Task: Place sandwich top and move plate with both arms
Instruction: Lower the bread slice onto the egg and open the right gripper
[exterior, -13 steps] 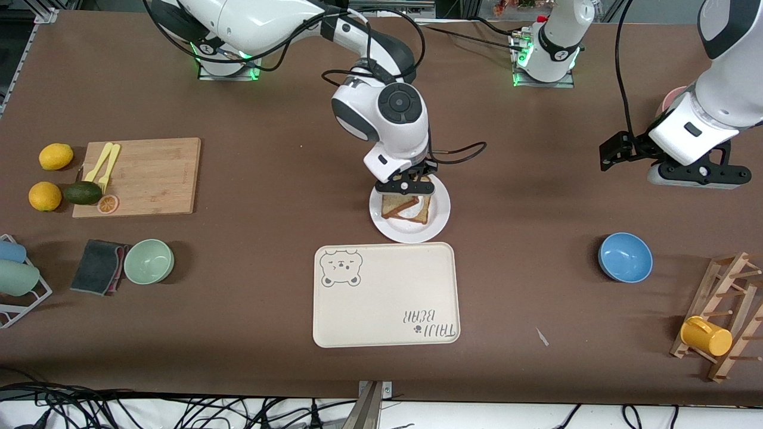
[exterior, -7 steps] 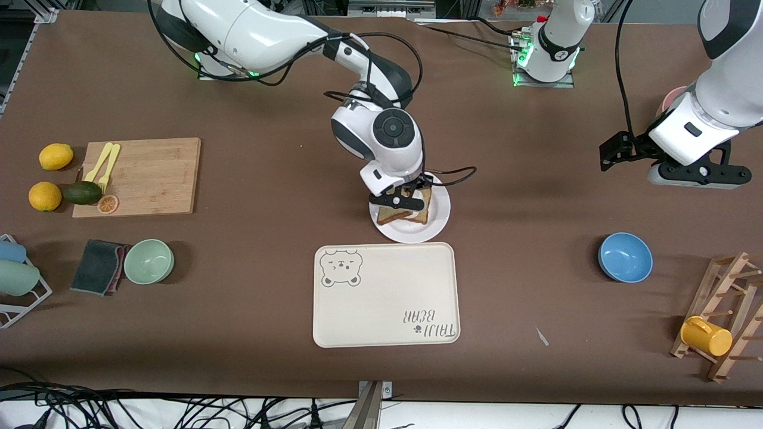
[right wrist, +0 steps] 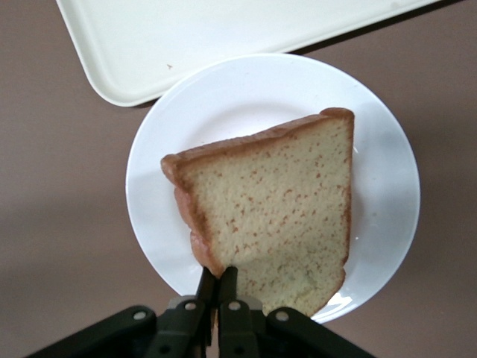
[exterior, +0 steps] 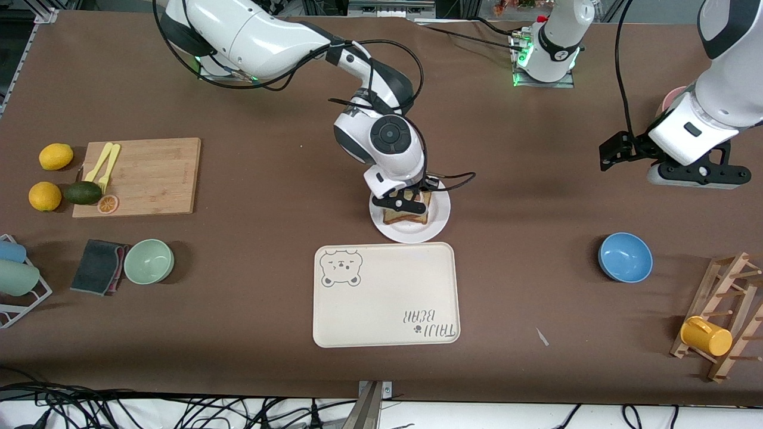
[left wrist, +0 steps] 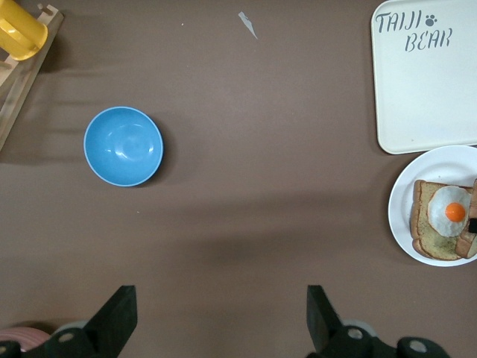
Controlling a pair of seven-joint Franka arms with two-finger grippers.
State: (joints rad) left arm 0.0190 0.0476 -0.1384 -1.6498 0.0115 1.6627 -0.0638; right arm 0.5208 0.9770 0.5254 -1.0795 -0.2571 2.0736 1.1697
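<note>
Brown surface is carrying one round white plate, sitting mid-surface just beside the cream bear-print tray, on the side farther from the front camera. Right end effector is hanging over the plate, fingers clenched on the sandwich top: one slice of tan speckled bread, pinched at its crust edge, tilted, low over the food on the plate. Left wrist view is showing what's lying under it: one bottom slice with one fried egg on it, orange yolk up. Can't tell whether the held slice is touching the egg.

Left end effector is waiting up in the air over the left arm's end of the surface, well apart from the plate, fingers spread wide and gripping nothing.

Counts for the rest:
- 2 bowls: one blue bowl toward the left arm's end, one green bowl toward the right arm's end
- 1 wooden cutting board with 2 yellow utensils and 1 orange slice at its edge
- 2 lemons and 1 avocado just beside the board
- 1 dark cloth touching the green bowl
- 1 wooden rack holding 1 yellow mug
</note>
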